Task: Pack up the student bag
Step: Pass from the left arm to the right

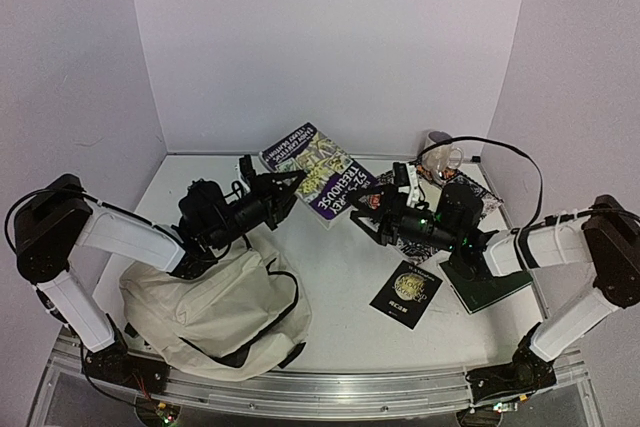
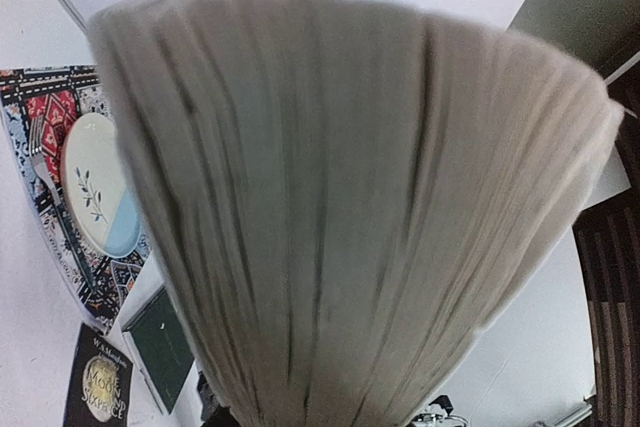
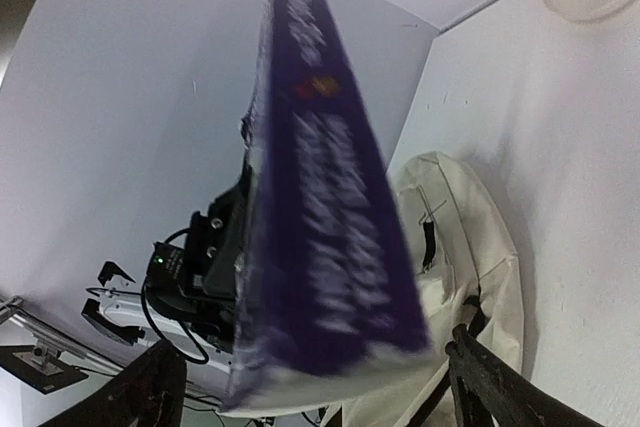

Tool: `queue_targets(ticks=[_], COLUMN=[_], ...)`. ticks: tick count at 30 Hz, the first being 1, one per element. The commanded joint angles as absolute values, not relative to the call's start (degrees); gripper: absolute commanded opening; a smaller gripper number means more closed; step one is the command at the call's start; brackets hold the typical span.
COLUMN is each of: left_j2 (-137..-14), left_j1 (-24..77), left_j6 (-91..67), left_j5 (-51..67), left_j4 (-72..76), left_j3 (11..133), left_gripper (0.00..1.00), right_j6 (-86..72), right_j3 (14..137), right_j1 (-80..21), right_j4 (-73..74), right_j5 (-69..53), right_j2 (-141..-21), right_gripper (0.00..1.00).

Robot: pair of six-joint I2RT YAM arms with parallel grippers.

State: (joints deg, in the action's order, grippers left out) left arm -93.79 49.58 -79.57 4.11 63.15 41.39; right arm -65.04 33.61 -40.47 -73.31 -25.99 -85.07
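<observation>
Top external view: my left end effector (image 1: 285,184) pinches the purple book (image 1: 318,175) by its left edge, holding it above the counter (image 1: 340,267). My right end effector (image 1: 365,205) stands spread just beside the book's other end. The student bag (image 1: 215,312) lies slumped on the counter's near left part, under my left arm. To do this step well, I judge, the right arm should back clear before the book swings down. The bag's opening, which I cannot make out here, needs finding first.

Left wrist view: blurred page edges fill the frame. Beside them sit a plate (image 2: 100,187) and fork (image 2: 45,172) that the overhead view lacks.

Right wrist view: it alone shows both fingers (image 3: 490,387) clear of the book's spine, with the left end effector probably clamped behind it.
</observation>
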Motion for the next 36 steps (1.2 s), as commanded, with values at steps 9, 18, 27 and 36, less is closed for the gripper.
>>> queue_targets(ticks=[9, 18, 27, 36], left_j2=[-92.8, -94.9, -96.1, -93.2], left_j1=[50.4, 51.8, 52.4, 52.2], left_j6=[-80.3, -81.2, -82.2, -73.9], left_j5=[0.5, 0.6, -1.4, -4.5], left_j4=[75.5, 76.0, 76.5, 76.0], left_j3=[44.4, 45.3, 43.9, 35.6], left_gripper=[0.0, 0.0, 0.0, 0.31], right_j6=[-67.0, -65.9, -66.5, -65.2], right_j3=[33.8, 39.1, 40.8, 37.6], right_j1=[-41.5, -41.9, -41.9, -41.8], right_j4=[-90.5, -94.9, -98.7, -99.3], right_j5=[-23.5, -26.3, -27.2, -26.2], right_j2=[-85.8, -87.4, -88.9, -87.7], right_gripper=[0.91, 0.9, 0.62, 0.02])
